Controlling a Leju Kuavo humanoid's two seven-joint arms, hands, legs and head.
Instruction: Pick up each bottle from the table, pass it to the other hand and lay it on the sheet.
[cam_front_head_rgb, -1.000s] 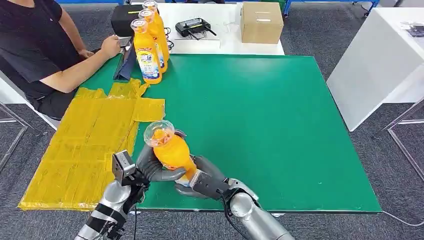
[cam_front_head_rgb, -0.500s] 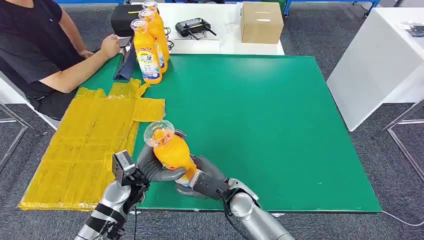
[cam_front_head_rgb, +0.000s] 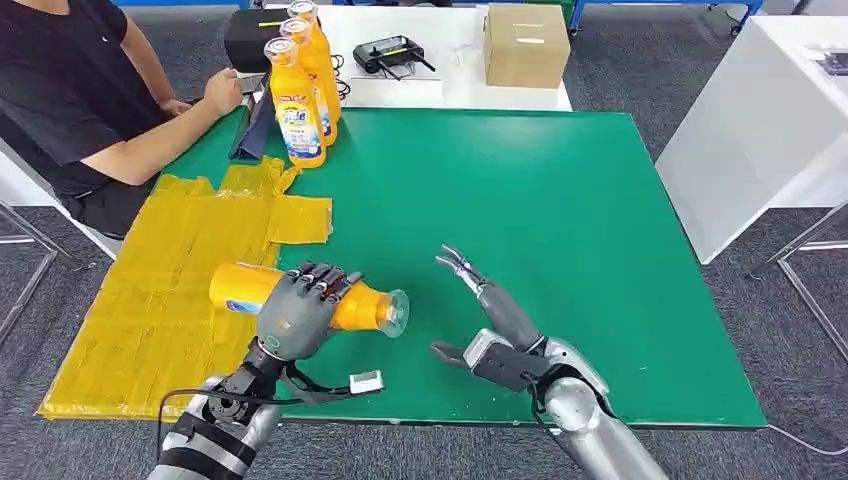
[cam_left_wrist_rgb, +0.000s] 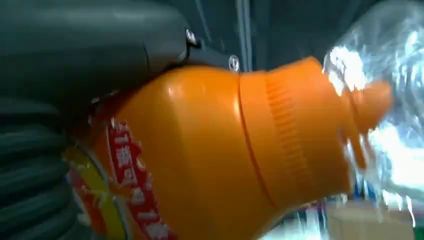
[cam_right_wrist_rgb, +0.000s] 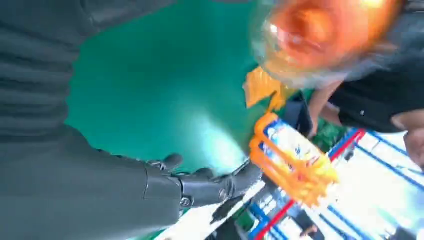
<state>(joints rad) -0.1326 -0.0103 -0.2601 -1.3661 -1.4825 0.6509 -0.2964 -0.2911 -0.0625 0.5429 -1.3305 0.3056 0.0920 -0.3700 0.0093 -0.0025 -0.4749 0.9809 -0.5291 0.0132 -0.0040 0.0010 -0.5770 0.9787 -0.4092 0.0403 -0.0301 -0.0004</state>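
Handover complete, placement pending. The left robot hand (cam_front_head_rgb: 300, 312) grasps the orange bottle (cam_front_head_rgb: 330, 300) around its middle, fingers wrapped over the top, and carries it horizontally — base toward the yellow sheet (cam_front_head_rgb: 160, 300), clear-capped neck toward the centre of the green worktop (cam_front_head_rgb: 560, 210). The sideways attitude suits the instruction to lay the bottle down rather than stand it. The bottle straddles the sheet's right edge; it is still held clear of the surface. In the left wrist view the label and ribbed shoulder (cam_left_wrist_rgb: 280, 125) sit close against the palm, indicating a firm wrap. The right robot hand (cam_front_head_rgb: 490, 320) is released — fingers spread, holding nothing, well apart from the bottle, leaving the left arm free to move over the sheet. Three further bottles (cam_front_head_rgb: 300, 90) stand upright at the far corner, beside a seated person (cam_front_head_rgb: 80, 100), awaiting their turn.
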